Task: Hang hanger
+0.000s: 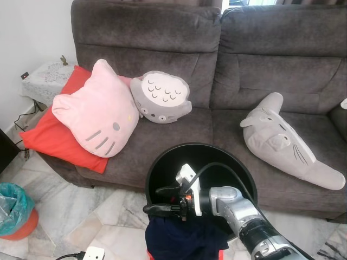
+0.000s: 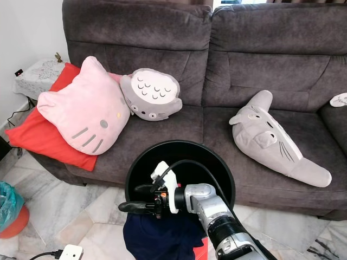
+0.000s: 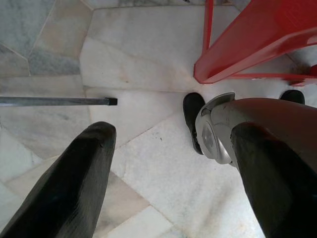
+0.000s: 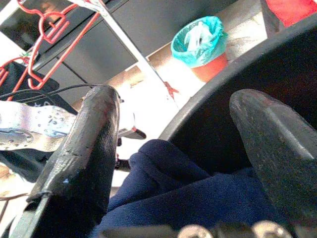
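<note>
Over black basket (image 1: 162, 162), right end effector (image 1: 157, 199) level, spread above navy cloth (image 1: 184, 238)

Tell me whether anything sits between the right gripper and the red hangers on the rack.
Nothing solid blocks it as far as the frames show. In the right wrist view the right gripper is open over the navy garment at the black basket's rim. The red hangers hang on the rack beyond, across open floor.

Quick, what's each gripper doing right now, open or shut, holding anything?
Left gripper: open, empty, pointing at the marble floor.
Right gripper: open, empty, above the navy garment at the black basket.
</note>
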Motion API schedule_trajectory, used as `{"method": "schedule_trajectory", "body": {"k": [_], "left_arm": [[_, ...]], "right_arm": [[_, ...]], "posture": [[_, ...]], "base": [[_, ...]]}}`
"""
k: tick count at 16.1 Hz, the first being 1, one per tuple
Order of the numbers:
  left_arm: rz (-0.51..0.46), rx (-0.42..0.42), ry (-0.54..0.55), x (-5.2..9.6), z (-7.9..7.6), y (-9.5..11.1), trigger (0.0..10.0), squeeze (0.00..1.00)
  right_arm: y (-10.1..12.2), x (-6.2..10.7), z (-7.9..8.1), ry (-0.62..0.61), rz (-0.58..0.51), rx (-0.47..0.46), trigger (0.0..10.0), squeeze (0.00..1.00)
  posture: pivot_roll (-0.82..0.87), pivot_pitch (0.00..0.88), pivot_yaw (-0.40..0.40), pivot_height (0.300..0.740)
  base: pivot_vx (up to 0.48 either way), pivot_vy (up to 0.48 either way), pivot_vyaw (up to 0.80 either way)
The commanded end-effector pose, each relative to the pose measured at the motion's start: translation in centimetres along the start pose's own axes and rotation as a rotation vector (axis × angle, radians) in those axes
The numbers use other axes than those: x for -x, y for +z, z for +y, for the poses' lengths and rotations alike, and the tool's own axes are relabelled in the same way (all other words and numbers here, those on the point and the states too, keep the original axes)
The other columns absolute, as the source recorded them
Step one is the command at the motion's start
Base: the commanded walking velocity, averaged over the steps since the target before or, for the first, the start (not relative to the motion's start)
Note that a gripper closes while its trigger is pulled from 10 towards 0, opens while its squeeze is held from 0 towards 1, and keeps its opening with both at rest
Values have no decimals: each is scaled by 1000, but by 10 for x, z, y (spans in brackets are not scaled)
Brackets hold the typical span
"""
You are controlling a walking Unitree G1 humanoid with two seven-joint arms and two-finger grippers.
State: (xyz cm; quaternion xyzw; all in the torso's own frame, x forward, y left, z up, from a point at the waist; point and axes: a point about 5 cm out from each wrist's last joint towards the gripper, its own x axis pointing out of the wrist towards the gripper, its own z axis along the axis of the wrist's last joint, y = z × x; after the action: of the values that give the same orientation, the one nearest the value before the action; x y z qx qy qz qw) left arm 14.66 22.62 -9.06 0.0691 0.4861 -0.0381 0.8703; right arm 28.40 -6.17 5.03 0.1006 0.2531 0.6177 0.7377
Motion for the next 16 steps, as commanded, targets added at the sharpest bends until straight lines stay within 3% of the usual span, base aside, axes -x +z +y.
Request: {"method": "schedule_trajectory", "body": {"k": [1,3,8,11,16], "left_arm": [[28,9,4,1,1,-6,10000,0],[29,7,4,1,1,-6,10000,0],[28,9,2,1,0,-5,10000,0],[29,8,1,1,0,-5,10000,0],[28,6,-4,1,-1,-5,10000,0]], "right_arm": [[10,0,2,22,-41,17,10000,0],[17,2,12,101,-87,29,10000,0],[5,8,29,151,-54,68,10000,0],[-18,17,33,41,93,183,10000,0],[-20,19,35,-26,177,281,10000,0]], "posture": [[-5,0,31,740],[-11,0,32,740],[-13,0,29,740],[-23,0,31,740],[-29,0,32,740]], "base": [[0,0,0],[0,0,0],[0,0,0],[0,0,0],[0,0,0]]}}
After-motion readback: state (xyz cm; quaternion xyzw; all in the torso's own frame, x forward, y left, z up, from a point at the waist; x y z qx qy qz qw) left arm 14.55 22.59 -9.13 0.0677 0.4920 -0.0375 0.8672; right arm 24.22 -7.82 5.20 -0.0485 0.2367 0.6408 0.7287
